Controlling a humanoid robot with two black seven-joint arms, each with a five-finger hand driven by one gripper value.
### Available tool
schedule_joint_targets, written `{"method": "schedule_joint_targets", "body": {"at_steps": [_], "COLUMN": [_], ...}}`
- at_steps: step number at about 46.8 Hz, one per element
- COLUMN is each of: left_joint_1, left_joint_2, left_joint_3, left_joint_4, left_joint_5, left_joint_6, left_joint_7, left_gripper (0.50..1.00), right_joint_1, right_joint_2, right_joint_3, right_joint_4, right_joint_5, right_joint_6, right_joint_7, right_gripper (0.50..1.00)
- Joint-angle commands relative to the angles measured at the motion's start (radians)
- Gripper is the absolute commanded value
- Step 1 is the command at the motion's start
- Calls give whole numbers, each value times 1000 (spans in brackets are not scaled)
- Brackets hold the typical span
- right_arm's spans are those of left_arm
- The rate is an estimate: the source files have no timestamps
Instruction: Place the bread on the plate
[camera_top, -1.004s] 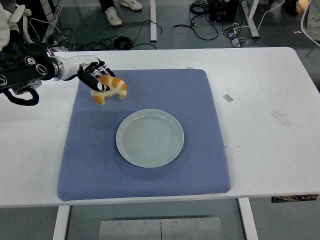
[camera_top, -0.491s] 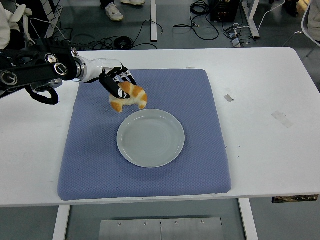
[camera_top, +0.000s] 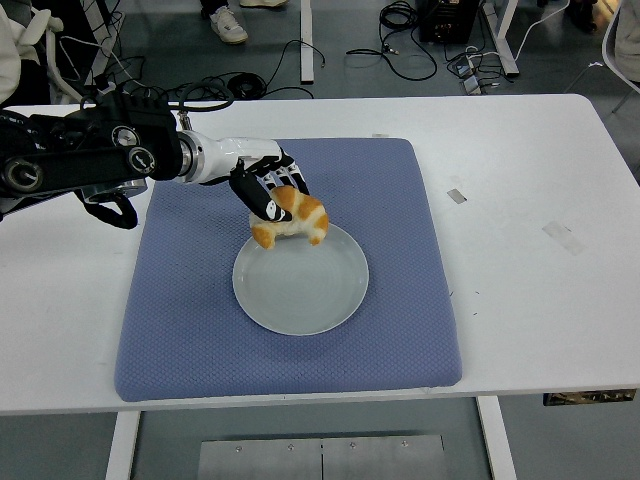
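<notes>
Covering less than half of the white tabletop (camera_top: 520, 300) is a square blue quilted mat (camera_top: 180, 330), on which a round pale grey plate (camera_top: 300, 295) is set near the middle. Two small strips of tape (camera_top: 562, 236) are seen on the bare surface to the right of the mat. Beyond the far edge a grey floor (camera_top: 350, 75) is visible, strewn with black cables (camera_top: 400, 30); white table legs and a pair of light shoes (camera_top: 228, 22) (a person standing at the picture's top) are also shown.

The left arm is extended in from the left edge over the mat's far left part, and its left hand (camera_top: 262, 188) is positioned at the plate's far rim. The bread (camera_top: 293, 218), a golden-brown croissant with paler bands, is gripped by the black fingers (camera_top: 256, 200), which are curled closed around its upper left side. The bread is held over the plate's far edge, partly above the rim and partly above the mat; whether it touches the plate cannot be told. Its long axis is laid roughly left to right, tilted a little, with both tips curving downward toward the plate, one at the lower left and one at the right. The right arm is not seen.
</notes>
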Motion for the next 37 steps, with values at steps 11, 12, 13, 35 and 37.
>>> {"method": "schedule_joint_targets", "body": {"at_steps": [11,12,13,35,37], "left_joint_1": [11,13,16,45,48], "left_joint_2": [0,-1,-1,-18,-18], "left_joint_3": [9,9,10,10,10], "left_joint_4": [-37,-37,-39,-42,-42], "left_joint_5": [0,0,0,9,12], "left_joint_6": [-1,-1,-1,2,0], "left_joint_7": [21,22,22,24,24], "left_gripper": [500,500,500,500,500], "right_joint_1": [0,0,0,0,0], "right_joint_2": [0,0,0,0,0], "right_joint_3": [1,0,0,0,0], "right_joint_4": [0,0,0,0,0], "right_joint_5": [0,0,0,0,0], "right_joint_6": [0,0,0,0,0], "right_joint_7": [0,0,0,0,0], "right_gripper": [1000,1000,1000,1000,1000]}}
